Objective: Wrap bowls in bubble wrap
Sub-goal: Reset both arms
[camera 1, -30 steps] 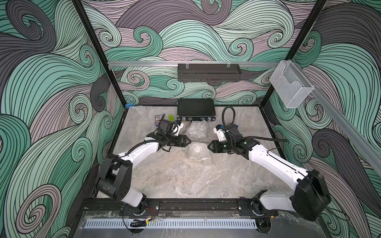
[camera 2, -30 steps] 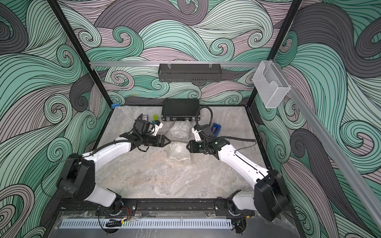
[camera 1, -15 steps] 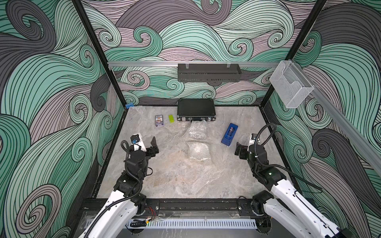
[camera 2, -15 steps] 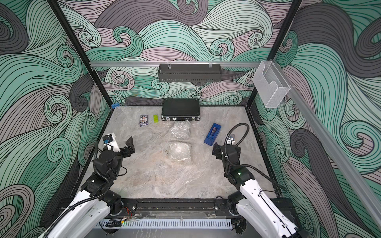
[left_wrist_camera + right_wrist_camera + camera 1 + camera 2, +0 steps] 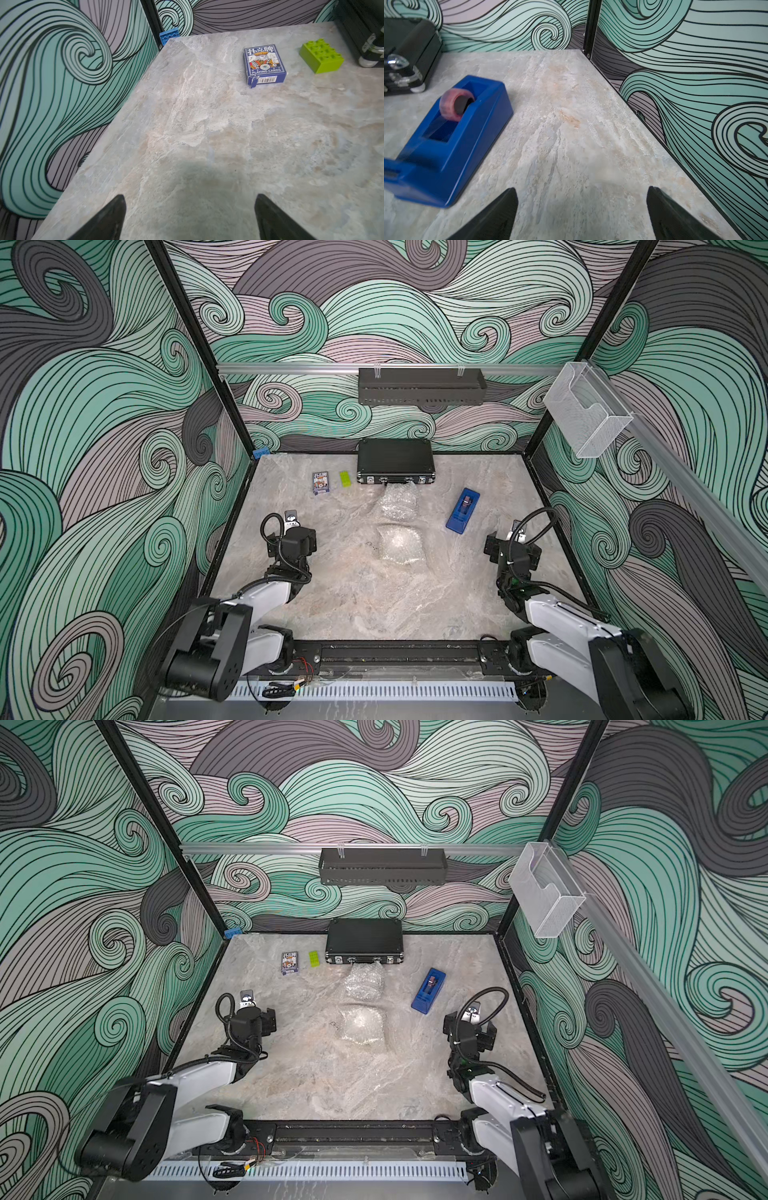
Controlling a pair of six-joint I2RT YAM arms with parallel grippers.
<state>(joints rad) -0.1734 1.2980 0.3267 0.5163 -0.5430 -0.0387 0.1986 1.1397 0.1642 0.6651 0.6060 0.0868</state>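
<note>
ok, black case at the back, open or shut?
Shut: the black case lies flat, lid down, latches showing along its front edge.

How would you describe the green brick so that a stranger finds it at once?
Find the black case at the back edge of the marble table. Left of it lie two small things; the green brick is the nearer one. Unlike the blue playing-card box beside it, it is lime with studs on top.
</note>
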